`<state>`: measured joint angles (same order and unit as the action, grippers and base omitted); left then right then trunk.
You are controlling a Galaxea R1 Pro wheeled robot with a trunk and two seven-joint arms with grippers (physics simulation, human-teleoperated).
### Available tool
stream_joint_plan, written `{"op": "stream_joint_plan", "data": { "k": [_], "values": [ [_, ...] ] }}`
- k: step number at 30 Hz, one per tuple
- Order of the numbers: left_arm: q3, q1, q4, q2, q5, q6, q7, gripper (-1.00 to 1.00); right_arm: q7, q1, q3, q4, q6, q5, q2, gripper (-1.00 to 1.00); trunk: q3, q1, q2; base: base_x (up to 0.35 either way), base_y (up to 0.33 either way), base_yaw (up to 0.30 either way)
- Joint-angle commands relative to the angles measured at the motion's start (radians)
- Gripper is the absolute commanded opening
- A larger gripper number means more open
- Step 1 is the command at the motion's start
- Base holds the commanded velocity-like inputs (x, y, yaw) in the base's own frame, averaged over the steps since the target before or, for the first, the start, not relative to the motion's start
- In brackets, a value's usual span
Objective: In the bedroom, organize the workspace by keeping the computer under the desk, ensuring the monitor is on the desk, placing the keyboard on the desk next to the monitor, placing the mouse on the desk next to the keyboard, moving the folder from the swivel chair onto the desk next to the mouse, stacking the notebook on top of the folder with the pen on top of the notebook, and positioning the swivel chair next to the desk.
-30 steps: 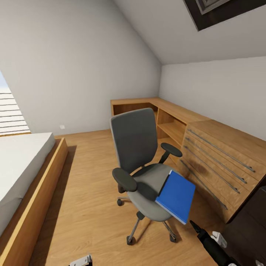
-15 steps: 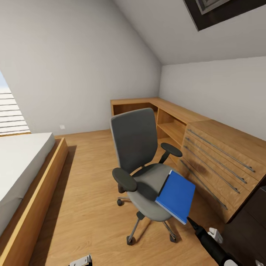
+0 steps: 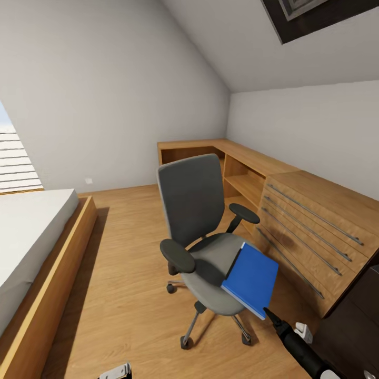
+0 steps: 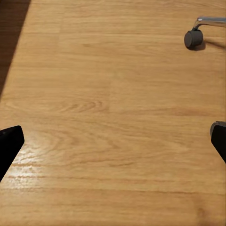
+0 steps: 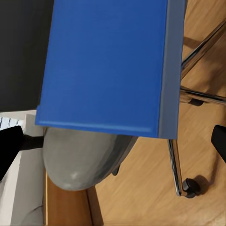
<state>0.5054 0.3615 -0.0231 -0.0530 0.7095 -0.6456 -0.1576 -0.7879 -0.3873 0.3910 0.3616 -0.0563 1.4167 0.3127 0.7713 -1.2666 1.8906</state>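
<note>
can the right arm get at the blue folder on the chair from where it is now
Probably yes. The right hand sits just below the folder, which overhangs the swivel chair seat; its fingers look spread and nothing lies between.

one swivel chair [image 3: 202, 237], one blue folder [image 3: 251, 279], one bed [image 3: 31, 237], one wooden chest [image 3: 310, 231], two grippers.

The right arm [image 3: 300, 348] looks like a glossy black tube tapering to a point, with a small white bracket on its side. Both wrist cams catch plain matte black fingertips [image 4: 9, 143], pretty chunky, no markings.
</note>
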Motion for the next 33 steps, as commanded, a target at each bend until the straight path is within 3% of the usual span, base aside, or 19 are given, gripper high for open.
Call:
{"op": "stream_joint_plan", "data": {
  "k": [1,18,24,26,30,33],
  "values": [
    [0.008,0.0,0.0,0.0,-0.001,-0.002,-0.01,1.0,-0.009,-0.001,0.005,-0.001,-0.007,0.011,0.002,1.0,0.001,0.0,0.0,0.0,0.0,0.0],
    [0.017,0.0,0.0,-0.001,-0.011,-0.001,-0.006,1.0,-0.04,-0.001,0.006,-0.004,-0.009,0.011,0.019,1.0,0.001,0.0,0.0,0.0,0.0,0.0],
    [0.055,0.0,-0.002,0.001,-0.037,0.018,-0.004,1.0,-0.061,-0.001,0.007,-0.007,-0.01,0.011,0.024,1.0,0.001,0.0,0.0,0.0,0.0,0.0],
    [0.06,0.0,-0.004,0.002,-0.041,0.048,-0.005,1.0,-0.063,-0.001,0.007,-0.007,-0.01,0.011,0.024,1.0,0.001,0.0,0.0,0.0,0.0,0.0],
    [0.066,0.0,-0.059,0.012,-0.044,0.18,-0.005,1.0,-0.065,-0.001,0.008,-0.007,-0.01,0.011,0.026,1.0,0.001,0.0,0.0,0.0,0.0,0.0],
    [0.064,0.0,-0.173,0.048,-0.041,0.32,-0.008,1.0,-0.065,-0.001,0.008,-0.008,-0.01,0.011,0.026,1.0,0.001,0.0,0.0,0.0,0.0,0.0]
  ]
}}
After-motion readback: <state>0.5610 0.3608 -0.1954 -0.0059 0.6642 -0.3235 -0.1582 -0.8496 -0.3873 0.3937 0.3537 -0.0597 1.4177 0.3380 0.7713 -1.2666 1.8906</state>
